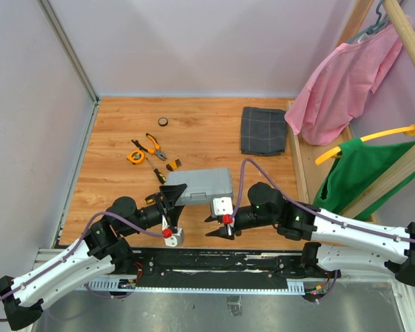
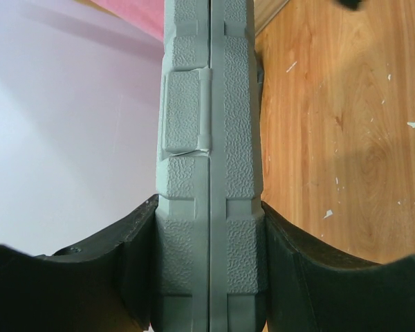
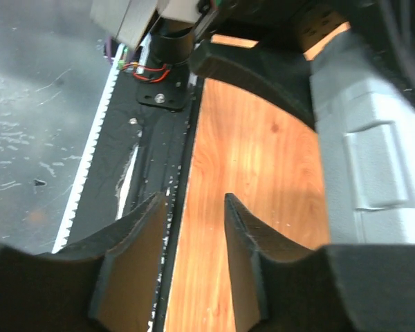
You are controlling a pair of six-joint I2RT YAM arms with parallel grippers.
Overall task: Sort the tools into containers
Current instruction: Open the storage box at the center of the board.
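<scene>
The grey tool case (image 1: pixel 207 185) is held closed in the air above the wooden table. My left gripper (image 1: pixel 176 199) is shut on its left end. In the left wrist view the case (image 2: pixel 211 138) stands edge-on between both fingers (image 2: pixel 124 270), lid and base pressed together, latch tab showing. My right gripper (image 1: pixel 215 228) is open and empty just in front of the case, near the table's front edge (image 3: pixel 194 200); the case (image 3: pixel 363 159) is on the right in its wrist view. Pliers (image 1: pixel 152 144), an orange tape measure (image 1: pixel 135 157) and two small tools (image 1: pixel 173 166) lie behind the case to the left.
A small black ring (image 1: pixel 164 122) lies at the back. A dark checked folded cloth (image 1: pixel 264 130) lies at the back right. Pink (image 1: pixel 346 76) and green (image 1: pixel 363 169) garments hang over the right edge. The black mounting rail (image 3: pixel 152 138) runs along the front.
</scene>
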